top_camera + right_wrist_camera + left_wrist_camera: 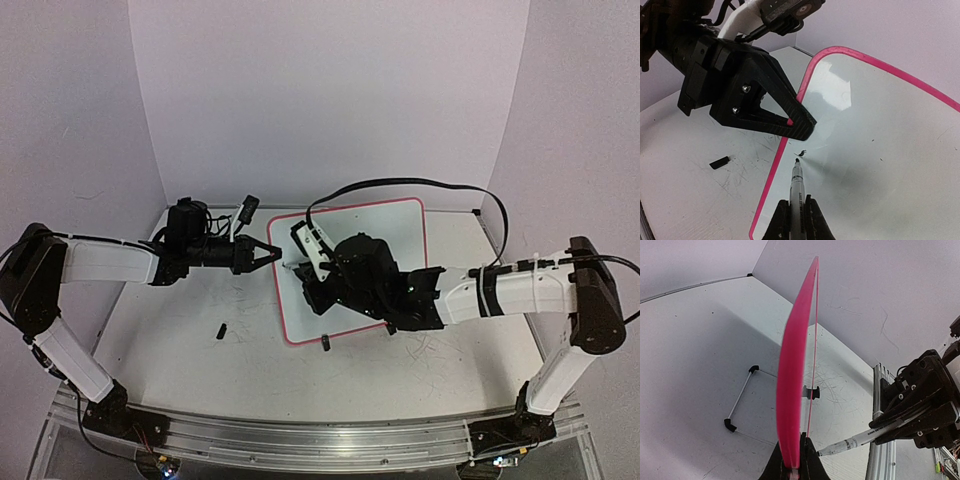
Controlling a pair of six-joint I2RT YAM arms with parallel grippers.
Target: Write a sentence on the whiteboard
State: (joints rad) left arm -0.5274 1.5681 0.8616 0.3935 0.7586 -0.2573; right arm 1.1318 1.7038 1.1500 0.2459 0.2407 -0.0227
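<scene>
The whiteboard (385, 235), white with a pink-red border, stands steeply tilted at mid-table. My left gripper (272, 252) is shut on its left edge; in the left wrist view the pink edge (792, 390) runs up from between the jaws (795, 462). My right gripper (308, 278) is shut on a white marker (798, 187), with its tip just off the board (880, 130) near that left edge. The sentence does not show as words: only one small black mark (802, 151) sits just beyond the tip. The marker also shows in the left wrist view (860, 440).
A small black piece (220, 329) lies loose on the table left of the board. A black clip foot (326, 343) sits at the board's near edge. A thin white rod with black ends (740, 400) lies on the table. A black cable (400, 185) arcs over the board's far side.
</scene>
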